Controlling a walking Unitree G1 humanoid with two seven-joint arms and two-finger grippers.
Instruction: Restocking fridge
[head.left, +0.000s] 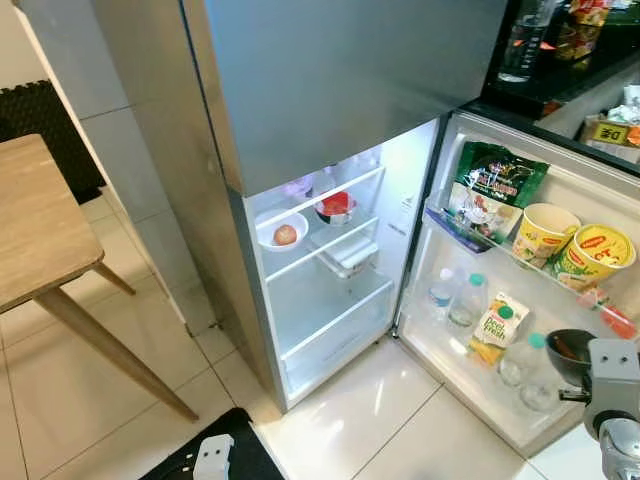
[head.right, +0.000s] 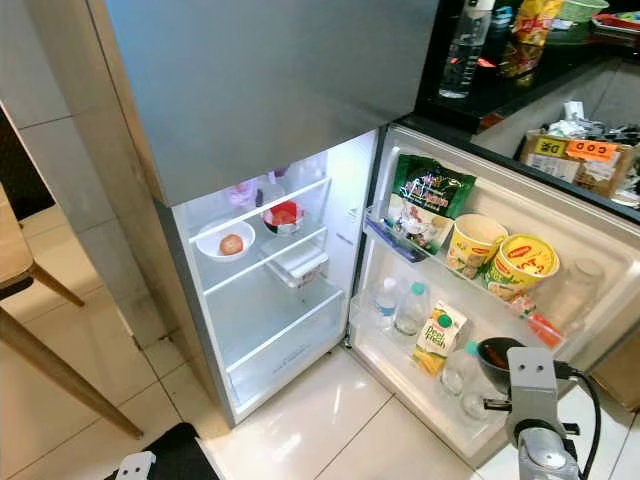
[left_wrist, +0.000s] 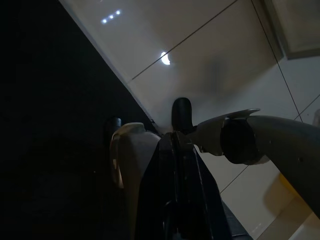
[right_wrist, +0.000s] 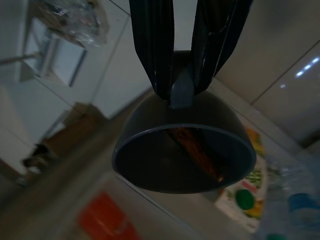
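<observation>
The fridge (head.left: 330, 290) stands open with its lower door (head.left: 520, 300) swung to the right. My right gripper (right_wrist: 182, 85) is shut on the rim of a dark grey bowl (right_wrist: 185, 150) holding something reddish-brown, in front of the door's lower shelf; the same bowl (head.right: 497, 360) shows at my right arm. Inside, a white bowl with an apple (head.left: 284, 233) and a red-filled bowl (head.left: 336, 207) sit on the upper shelf. My left gripper (left_wrist: 175, 165) hangs low over the tiled floor, fingers together.
The door shelves carry a green bag (head.left: 490, 190), two yellow noodle cups (head.left: 590, 255), water bottles (head.left: 462, 300) and a juice carton (head.left: 495, 325). A wooden table (head.left: 40, 220) stands at the left. A dark counter (head.right: 530, 50) with goods lies beyond the door.
</observation>
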